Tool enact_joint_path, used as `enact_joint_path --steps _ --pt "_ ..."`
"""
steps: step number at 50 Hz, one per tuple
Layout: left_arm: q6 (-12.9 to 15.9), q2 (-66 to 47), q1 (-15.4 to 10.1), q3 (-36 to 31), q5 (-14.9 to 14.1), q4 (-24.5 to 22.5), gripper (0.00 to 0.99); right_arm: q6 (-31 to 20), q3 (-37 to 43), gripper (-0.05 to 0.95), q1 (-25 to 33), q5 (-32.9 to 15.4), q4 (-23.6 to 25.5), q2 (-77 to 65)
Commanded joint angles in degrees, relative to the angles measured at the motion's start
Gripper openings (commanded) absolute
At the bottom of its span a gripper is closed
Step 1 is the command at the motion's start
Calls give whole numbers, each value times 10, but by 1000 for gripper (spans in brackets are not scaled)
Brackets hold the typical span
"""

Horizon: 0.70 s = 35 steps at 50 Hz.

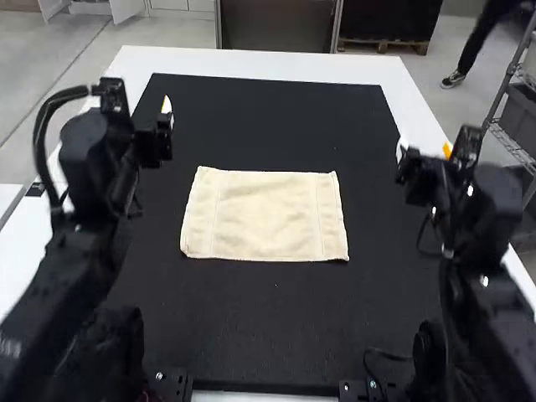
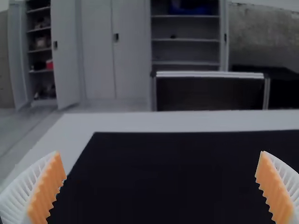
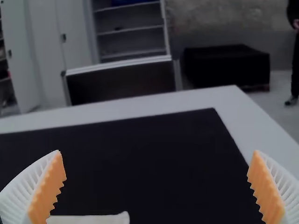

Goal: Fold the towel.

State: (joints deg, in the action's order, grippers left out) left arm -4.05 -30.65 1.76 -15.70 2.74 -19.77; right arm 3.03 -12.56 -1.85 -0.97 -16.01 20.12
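Clock positions are read about the towel's centre, twelve being the table's far edge. The towel (image 1: 265, 216) lies spread, near the middle of the black mat (image 1: 276, 327). My left gripper (image 2: 160, 154) stands open toward ten o'clock; my right gripper (image 3: 157, 153), likewise open, stands between two and three. Both are apart from the cloth.

Step in hand, as I judge it: taking hold for the first fold. I should lower onto the near corners, at eight and four, pinch only the thin hem, and keep my tips from dragging on the mat. Both corners should then rise together, lightly taut, travel toward twelve and be laid on those at ten and two; uneven lifting would skew the fold.

Containment: the towel rests directly on the mat, in no container, and neither pair of jaws holds anything.
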Motion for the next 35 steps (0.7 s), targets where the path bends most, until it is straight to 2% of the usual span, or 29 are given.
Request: enact_joint_path --steps 1,7,22,26,33,35 --pt "-22 -33 0 -20 -12 -11 957 30 -56 905 -3 -6 -14 89" --pt "-24 -46 0 2 -3 -35 957 66 -81 902 -2 -18 -19 169" --pt "-24 -118 -1 5 26 -19 956 63 -94 908 -6 -75 -32 288" --pt "-27 -149 0 0 27 -13 956 48 -94 908 -6 -52 -42 316" --pt "-64 -196 1 -1 24 -11 956 28 -94 908 -6 -16 -44 350" --pt "-73 -208 3 -1 22 -11 956 17 -94 910 -5 14 -46 362"
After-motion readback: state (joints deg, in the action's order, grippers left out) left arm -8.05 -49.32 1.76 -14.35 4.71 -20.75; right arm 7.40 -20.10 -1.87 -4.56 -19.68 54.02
